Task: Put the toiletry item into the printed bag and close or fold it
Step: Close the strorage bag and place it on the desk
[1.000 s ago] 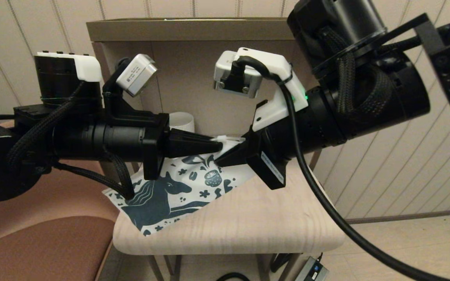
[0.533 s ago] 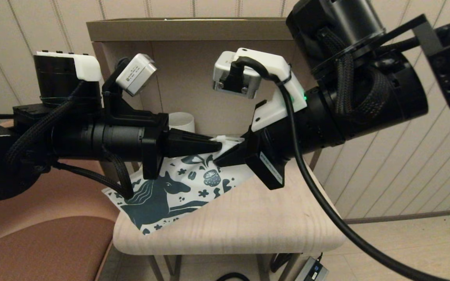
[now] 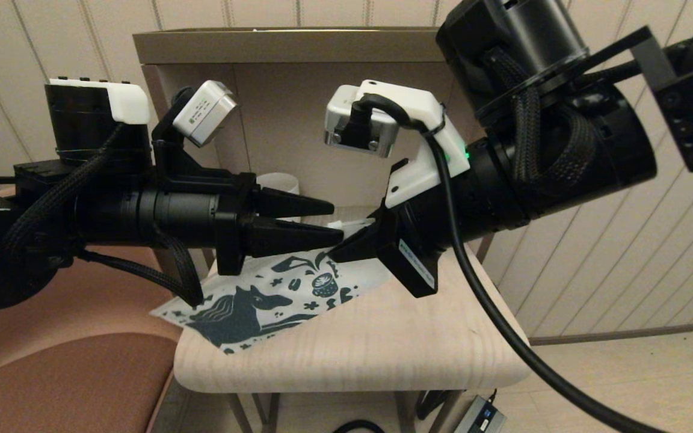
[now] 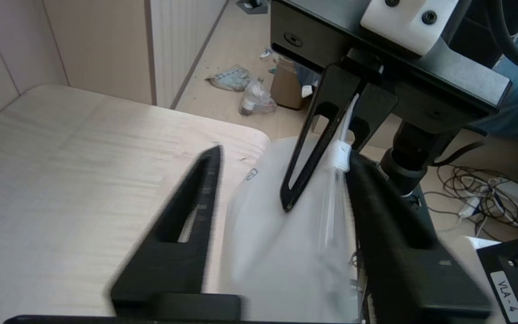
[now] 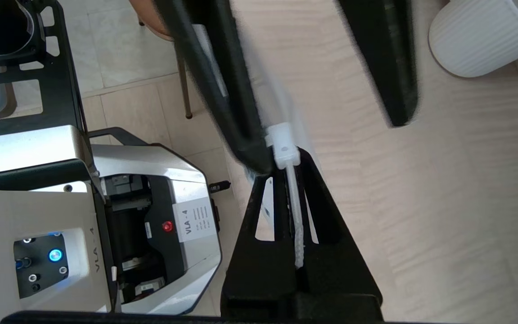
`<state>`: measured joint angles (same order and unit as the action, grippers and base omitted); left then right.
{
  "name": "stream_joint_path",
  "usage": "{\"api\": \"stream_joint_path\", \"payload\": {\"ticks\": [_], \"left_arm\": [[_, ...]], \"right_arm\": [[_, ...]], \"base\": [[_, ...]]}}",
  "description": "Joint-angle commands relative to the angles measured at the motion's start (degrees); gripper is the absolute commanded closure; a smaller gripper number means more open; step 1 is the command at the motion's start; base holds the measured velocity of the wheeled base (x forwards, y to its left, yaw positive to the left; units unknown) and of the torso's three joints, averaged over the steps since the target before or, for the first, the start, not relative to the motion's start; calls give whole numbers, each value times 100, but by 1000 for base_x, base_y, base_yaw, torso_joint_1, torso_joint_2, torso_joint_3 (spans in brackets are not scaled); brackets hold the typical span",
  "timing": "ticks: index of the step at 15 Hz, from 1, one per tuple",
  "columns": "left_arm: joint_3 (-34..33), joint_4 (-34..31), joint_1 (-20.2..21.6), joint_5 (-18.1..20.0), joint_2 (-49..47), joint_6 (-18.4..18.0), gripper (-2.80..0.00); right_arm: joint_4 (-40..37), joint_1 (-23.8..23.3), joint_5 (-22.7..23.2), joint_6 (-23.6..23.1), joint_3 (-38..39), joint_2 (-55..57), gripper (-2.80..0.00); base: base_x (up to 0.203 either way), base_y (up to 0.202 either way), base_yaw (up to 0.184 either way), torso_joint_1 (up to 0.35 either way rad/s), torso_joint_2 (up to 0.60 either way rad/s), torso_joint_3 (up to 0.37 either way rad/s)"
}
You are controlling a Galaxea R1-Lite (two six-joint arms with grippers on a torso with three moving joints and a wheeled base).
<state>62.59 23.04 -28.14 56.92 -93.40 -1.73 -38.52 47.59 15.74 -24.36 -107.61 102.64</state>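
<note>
The printed bag [image 3: 274,294], white with a dark teal horse, lies slanted on the small wooden table [image 3: 382,337]. Its top zip edge is lifted at the right end. My right gripper [image 3: 335,251] is shut on that zip edge, just behind the white slider [image 5: 281,144]. My left gripper [image 3: 329,224] faces it from the left, open. One of its fingers [image 4: 367,189] rests against the slider and the other [image 4: 205,180] stands clear over the table, with the bag [image 4: 263,234] hanging between them. The toiletry item is hidden in every view.
A white ribbed mug [image 5: 479,36] stands at the table's back, behind my left gripper. A tan cabinet [image 3: 286,48] rises behind the table. A brown chair seat [image 3: 52,385] is at the left, beside the table's edge.
My left gripper has opened and let go of the bag's zip edge. The bag has sagged lower and flatter onto the table. My right gripper keeps its hold.
</note>
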Motion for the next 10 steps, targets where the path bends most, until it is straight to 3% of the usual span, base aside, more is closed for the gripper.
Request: {"api": "stream_joint_path", "payload": {"ticks": [1,10], "left_arm": [[-3,8,1,39,24,-3,-280],[-10,16,1,21,15,-11,-280]], "right_arm": [[-15,4,8,-11,12,23,0],[-15,4,8,-8,3,36,0]], "base": [[0,0,0,0,0,0],[0,0,0,0,0,0]]}}
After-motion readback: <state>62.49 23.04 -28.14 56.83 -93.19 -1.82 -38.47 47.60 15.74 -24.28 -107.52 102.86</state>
